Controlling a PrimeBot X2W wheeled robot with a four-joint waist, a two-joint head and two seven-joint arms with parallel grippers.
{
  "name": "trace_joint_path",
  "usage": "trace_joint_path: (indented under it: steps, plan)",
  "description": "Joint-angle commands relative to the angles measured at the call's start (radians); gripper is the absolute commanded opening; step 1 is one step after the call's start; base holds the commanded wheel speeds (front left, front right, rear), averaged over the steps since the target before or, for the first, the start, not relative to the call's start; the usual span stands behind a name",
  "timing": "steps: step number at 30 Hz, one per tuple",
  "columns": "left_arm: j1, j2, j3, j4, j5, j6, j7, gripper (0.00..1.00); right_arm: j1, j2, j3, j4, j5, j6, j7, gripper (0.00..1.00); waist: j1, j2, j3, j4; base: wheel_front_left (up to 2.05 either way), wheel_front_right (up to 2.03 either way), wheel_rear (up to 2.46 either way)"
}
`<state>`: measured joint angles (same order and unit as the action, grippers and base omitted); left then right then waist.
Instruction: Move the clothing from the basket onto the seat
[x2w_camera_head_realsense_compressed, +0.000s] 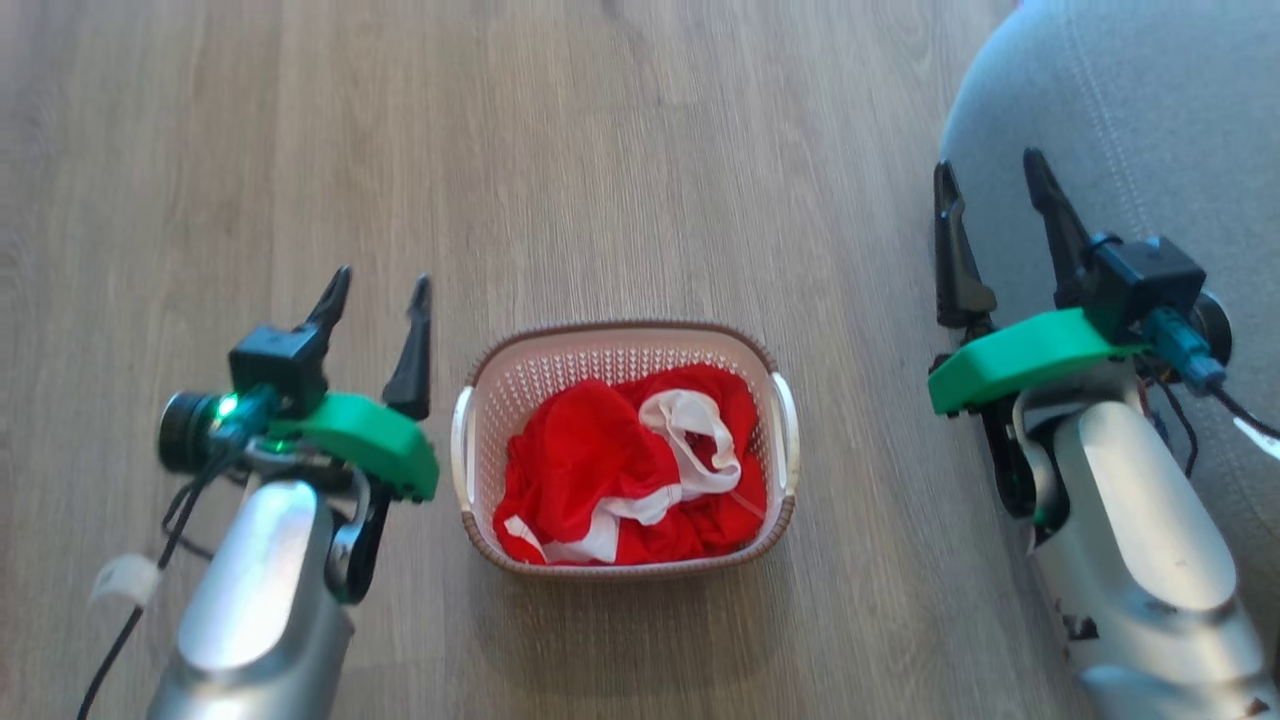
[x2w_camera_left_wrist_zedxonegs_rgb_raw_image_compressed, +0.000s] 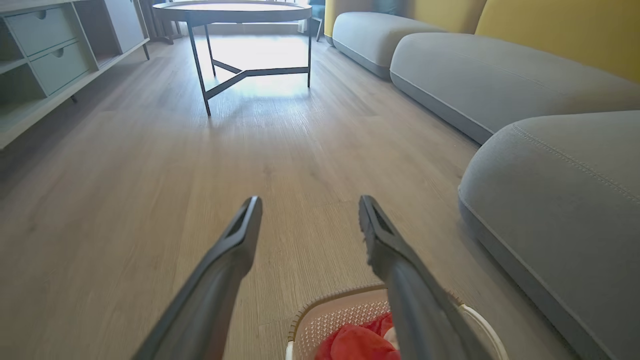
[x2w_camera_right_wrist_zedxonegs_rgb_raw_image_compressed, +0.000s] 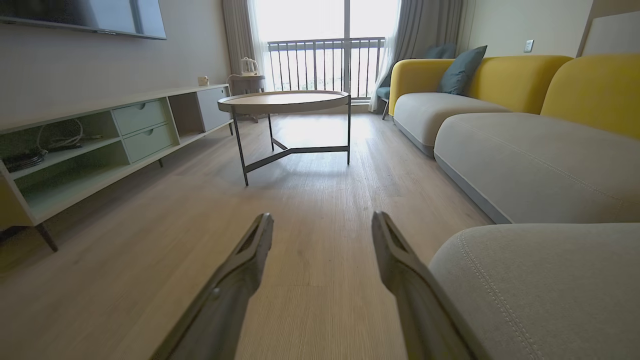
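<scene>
The red clothing (x2w_camera_head_realsense_compressed: 600, 460) with white bands lies bunched inside the cream perforated basket (x2w_camera_head_realsense_compressed: 560, 365) on the wooden floor. My left gripper (x2w_camera_head_realsense_compressed: 380, 290) hovers just left of the basket, open and empty. The left wrist view catches the basket's rim (x2w_camera_left_wrist_zedxonegs_rgb_raw_image_compressed: 330, 297) and a bit of red clothing (x2w_camera_left_wrist_zedxonegs_rgb_raw_image_compressed: 357, 342) below my open left gripper (x2w_camera_left_wrist_zedxonegs_rgb_raw_image_compressed: 307, 205). The grey seat (x2w_camera_head_realsense_compressed: 1120, 110) fills the upper right. My right gripper (x2w_camera_head_realsense_compressed: 990, 175) stands open and empty at the seat's rounded left edge. In the right wrist view the right gripper (x2w_camera_right_wrist_zedxonegs_rgb_raw_image_compressed: 322, 220) is spread wide, beside the seat (x2w_camera_right_wrist_zedxonegs_rgb_raw_image_compressed: 540, 285).
A round coffee table (x2w_camera_right_wrist_zedxonegs_rgb_raw_image_compressed: 285, 102) on thin dark legs stands farther ahead on the floor. A low cabinet with drawers (x2w_camera_right_wrist_zedxonegs_rgb_raw_image_compressed: 100, 145) runs along the left wall. More grey cushions (x2w_camera_left_wrist_zedxonegs_rgb_raw_image_compressed: 490, 75) with yellow backs line the right side.
</scene>
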<state>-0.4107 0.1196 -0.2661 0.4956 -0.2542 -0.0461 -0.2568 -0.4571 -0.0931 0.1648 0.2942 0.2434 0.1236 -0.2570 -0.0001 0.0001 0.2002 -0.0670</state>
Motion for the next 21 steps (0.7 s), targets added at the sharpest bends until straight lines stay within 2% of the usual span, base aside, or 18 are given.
trace_joint_path:
  steps: [1,12,21]
  plan:
    - [-0.007,0.012,0.047,-0.036,0.012,0.007,-0.005,1.0,0.001,-0.004,0.018,-0.027,0.007,0.007,-0.005,1.0,0.0001,-0.0001,-0.021,0.007,0.0,0.0,0.0]
    - [0.111,-0.009,0.222,-0.084,0.057,-0.003,-0.005,1.0,0.062,-0.008,0.005,-0.011,0.018,0.007,-0.005,1.0,0.0001,-0.0001,-0.091,0.016,0.0,0.0,0.0]
    - [0.187,-0.041,0.327,-0.153,0.104,-0.006,-0.005,1.0,0.109,-0.013,-0.016,0.029,0.023,0.007,-0.005,1.0,0.0001,-0.0001,-0.126,0.02,0.0,0.0,0.0]
